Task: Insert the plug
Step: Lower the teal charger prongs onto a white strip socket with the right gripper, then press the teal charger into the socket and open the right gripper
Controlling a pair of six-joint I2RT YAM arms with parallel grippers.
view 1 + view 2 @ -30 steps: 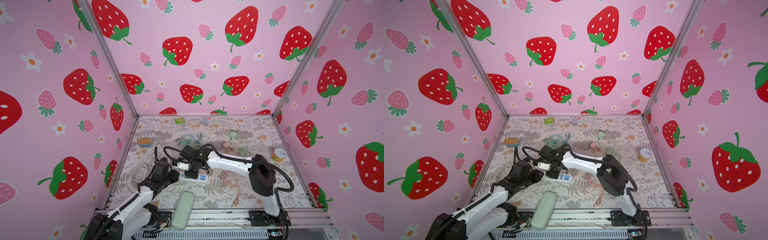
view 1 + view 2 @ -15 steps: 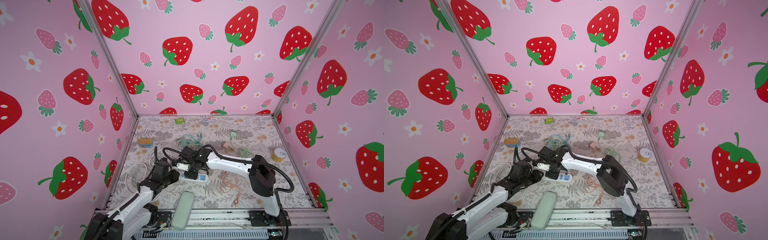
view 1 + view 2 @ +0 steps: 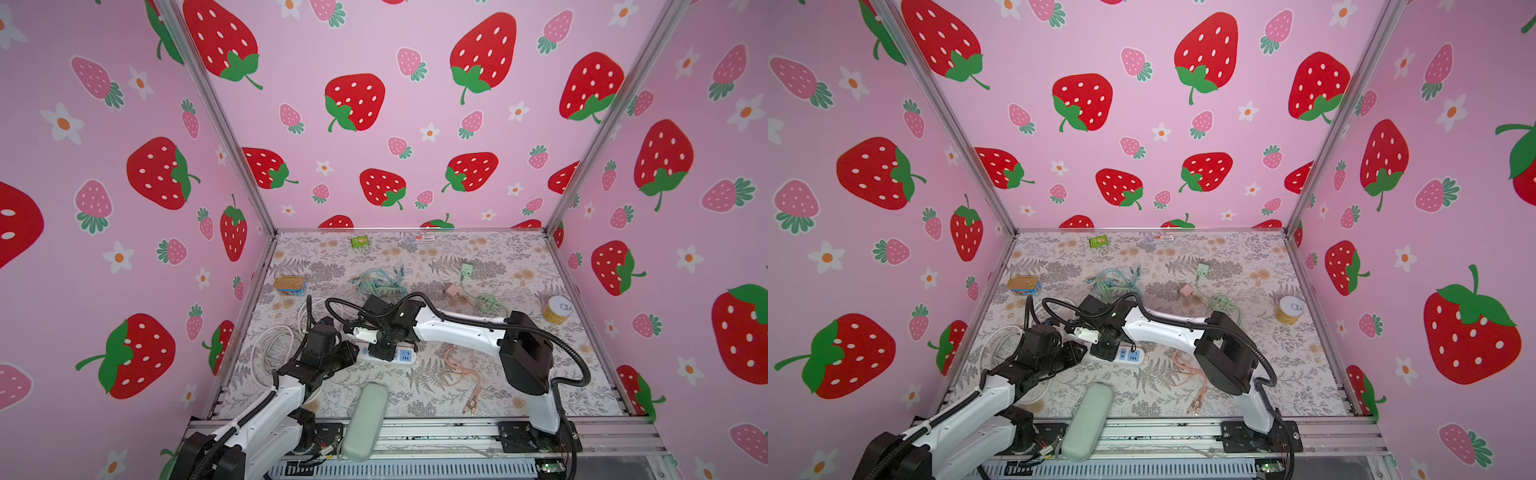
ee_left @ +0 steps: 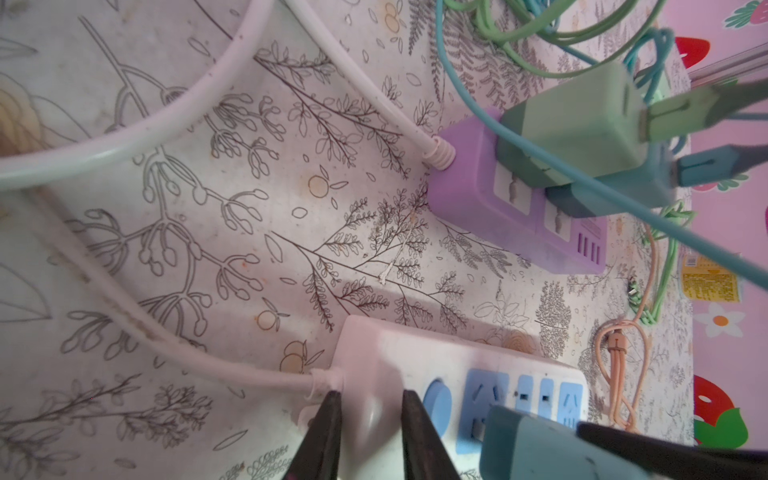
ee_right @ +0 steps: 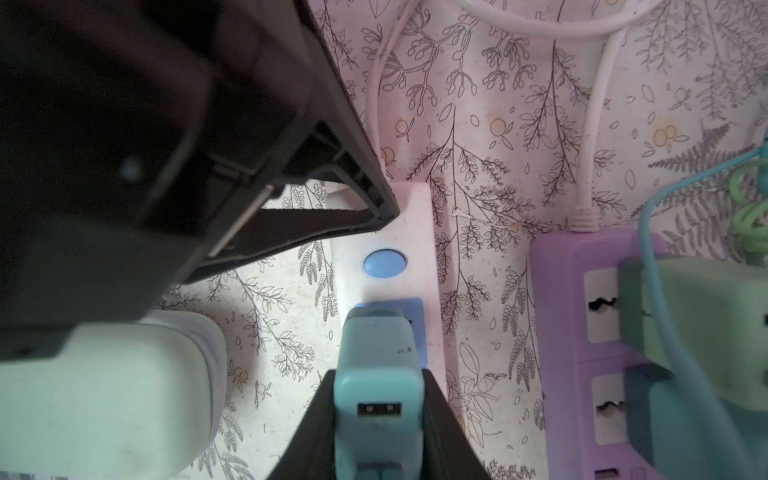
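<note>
The plug (image 5: pixel 378 374) is a teal USB charger block, and my right gripper (image 5: pixel 379 388) is shut on its sides. It stands over the first blue socket of the white power strip (image 5: pixel 415 232), just past the round blue button (image 5: pixel 384 262). In the left wrist view the plug (image 4: pixel 540 449) leans at that socket, with a prong showing in a small gap. My left gripper (image 4: pixel 371 399) is shut on the cable end of the power strip (image 4: pixel 415 353). In both top views the right gripper (image 3: pixel 380 351) (image 3: pixel 1104 351) and left gripper (image 3: pixel 353 353) (image 3: pixel 1077 355) meet at the strip (image 3: pixel 401 357) (image 3: pixel 1133 356).
A purple power strip (image 5: pixel 557 311) with green and teal chargers plugged in lies beside the white one. White cable loops (image 3: pixel 274 345) lie at the left, pink cables (image 3: pixel 461 374) at the right, and a pale green case (image 3: pixel 365 419) at the front edge. A tin (image 3: pixel 291 286) and a yellow can (image 3: pixel 559 309) stand further off.
</note>
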